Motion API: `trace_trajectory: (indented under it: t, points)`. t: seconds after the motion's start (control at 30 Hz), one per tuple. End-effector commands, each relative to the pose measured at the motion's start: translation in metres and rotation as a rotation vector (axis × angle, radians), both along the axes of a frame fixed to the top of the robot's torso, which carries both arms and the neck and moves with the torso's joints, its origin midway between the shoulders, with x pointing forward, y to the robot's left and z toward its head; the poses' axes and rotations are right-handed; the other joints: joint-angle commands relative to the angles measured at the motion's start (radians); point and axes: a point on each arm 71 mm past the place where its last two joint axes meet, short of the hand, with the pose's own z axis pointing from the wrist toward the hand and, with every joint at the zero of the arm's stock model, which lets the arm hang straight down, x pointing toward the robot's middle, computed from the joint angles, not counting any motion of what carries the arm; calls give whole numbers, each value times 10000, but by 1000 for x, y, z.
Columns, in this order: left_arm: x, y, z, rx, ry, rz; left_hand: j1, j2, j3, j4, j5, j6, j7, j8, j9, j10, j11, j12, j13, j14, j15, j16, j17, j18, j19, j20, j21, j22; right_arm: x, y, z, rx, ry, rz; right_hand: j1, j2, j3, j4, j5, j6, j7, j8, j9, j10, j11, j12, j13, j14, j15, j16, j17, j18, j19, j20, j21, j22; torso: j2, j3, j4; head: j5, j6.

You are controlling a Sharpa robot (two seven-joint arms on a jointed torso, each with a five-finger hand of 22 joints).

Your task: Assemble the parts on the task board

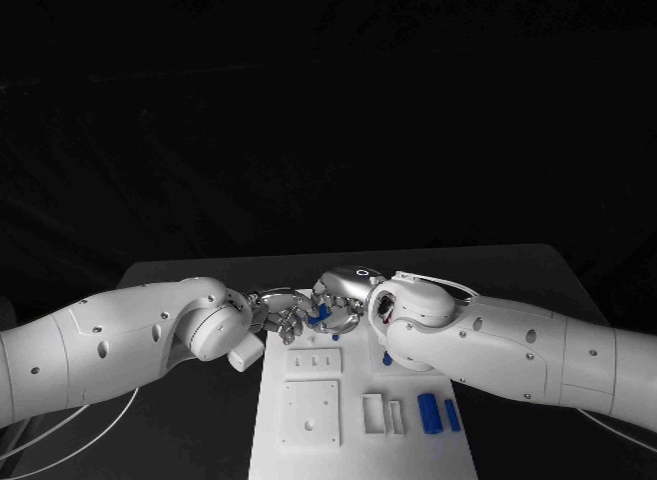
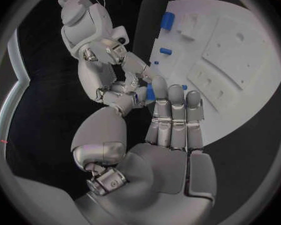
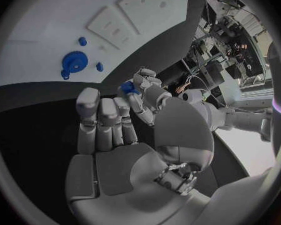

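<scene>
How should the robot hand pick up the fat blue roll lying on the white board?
Pinch the fat blue roll across its middle, coming straight down from above. It lies flat on the task board, so its long round sides are the free parts. A thinner blue roll lies close beside it, so the fingers should probably stay narrow.

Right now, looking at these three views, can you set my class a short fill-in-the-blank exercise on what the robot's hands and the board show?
1. The left hand and right hand meet over the far end of the ___ task board.
2. Between the two hands' fingers sits a small ___ part.
3. In the right wrist view, a blue toothed ___ lies flat on the board.

Missing words: white; blue; gear.
</scene>
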Motion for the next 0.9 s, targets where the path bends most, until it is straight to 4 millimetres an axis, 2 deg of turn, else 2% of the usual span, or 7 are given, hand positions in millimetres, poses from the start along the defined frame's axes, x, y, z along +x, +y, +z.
trace_trajectory:
  t: [0.03,0.2,0.33,0.4,0.53,0.7,0.9]
  points:
    - [0,-5,5,-164,-279,-242,193,-55,44,99,-125,914,-829,-88,148,-200,-132,50,-26,-81,14,39,-29,-105,-55,-944,90,-39,1,-3,-5,-168,134,-76,-15,112,24,-1,28,226,172,11,-14,5,-47,2,-1,-1,-98,-55,16,834,-14,-88,15,121,4,5,2,-2,-11]
    - [1,-4,6,98,-611,-232,352,-96,20,219,-359,938,-823,-195,194,-194,-143,69,-39,-66,7,71,-63,-99,-68,-946,147,-97,2,-7,-5,43,178,-208,-68,40,8,21,27,184,186,-19,-15,-22,-33,-17,-3,-9,-87,-74,16,834,-24,-87,-4,114,-4,4,4,-1,-31]
    - [2,-3,6,408,-814,-286,384,-75,6,243,-401,959,-829,-220,209,-164,-160,91,-37,-34,-4,100,-65,-94,-54,-952,173,-114,5,-12,-4,510,249,-378,-331,-376,-43,235,138,-78,272,-188,-58,-154,47,-111,-28,-41,-15,-164,-5,834,-80,-70,-97,76,-4,7,-11,17,-46]
    - [2,-2,6,690,-962,-345,409,-76,-7,253,-421,976,-835,-246,218,-123,-173,115,-33,4,-15,132,-65,-88,-37,-961,198,-130,7,-17,-2,852,181,-494,-502,-742,-122,386,-40,-708,452,-546,-202,-308,217,-190,-49,-122,141,-270,-38,834,-178,-65,-207,39,-7,11,-16,26,-52]
    - [3,-1,5,979,-1066,-327,457,-93,-34,270,-420,1032,-851,-313,235,-10,-200,176,-26,100,-50,211,-63,-71,17,-987,271,-167,11,-28,1,1597,48,-696,-780,-1141,-495,549,-3,-1863,908,-1158,-452,-767,658,-341,-107,-426,574,-459,-65,834,-533,-48,-483,-16,-10,21,-18,44,-49]
    - [4,1,5,1208,-1180,-292,495,-116,-66,256,-393,1122,-881,-389,243,143,-244,249,-18,231,-95,304,-60,-53,118,-1024,367,-197,13,-44,3,2311,-27,-896,-896,-1198,-904,695,797,-2167,1048,-1250,-467,-1079,799,-310,-173,-679,717,-542,-54,834,-801,73,-693,-33,-5,22,-2,58,-59]
    - [6,1,5,1801,-1559,-494,495,-132,-82,216,-340,1203,-908,-458,255,249,-285,315,-7,333,-139,387,-54,-54,220,-1045,376,-232,16,-71,8,2858,-123,-1400,-815,-1138,-1129,745,1119,-2217,1064,-1212,-432,-1169,815,-254,-279,-751,734,-580,-71,834,-861,120,-784,-33,-12,24,-10,110,-105]
